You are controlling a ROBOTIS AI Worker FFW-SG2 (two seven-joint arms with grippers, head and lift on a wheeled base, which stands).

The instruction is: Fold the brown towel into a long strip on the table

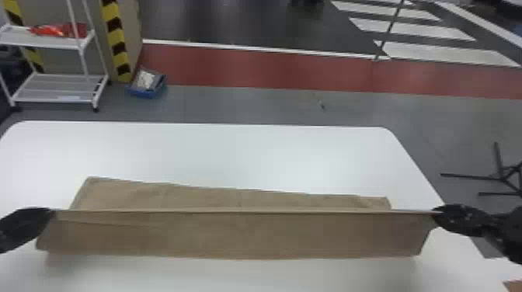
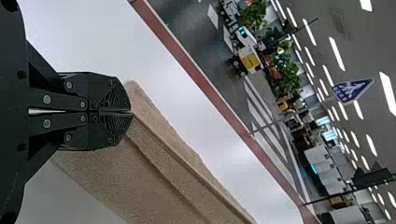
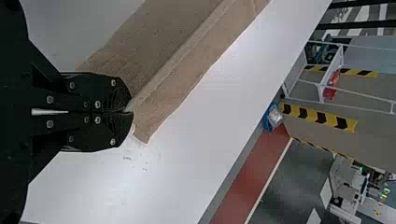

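Observation:
The brown towel (image 1: 240,235) lies lengthwise across the white table, its near layer raised into a taut straight edge in front of a lower strip at the back. At the raised edge's left end is my left gripper (image 1: 52,211), and my right gripper (image 1: 435,212) is at its right end. In the left wrist view, my left gripper (image 2: 131,112) is shut on a corner of the towel (image 2: 163,154). My right gripper (image 3: 132,112) is likewise closed on the opposite corner of the towel (image 3: 163,88) in the right wrist view.
The white table (image 1: 248,155) extends behind and in front of the towel. Beyond it on the floor stand a white shelf cart (image 1: 58,77) and a blue bin (image 1: 147,91) at the back left. A black stand's legs (image 1: 501,178) are off the table's right side.

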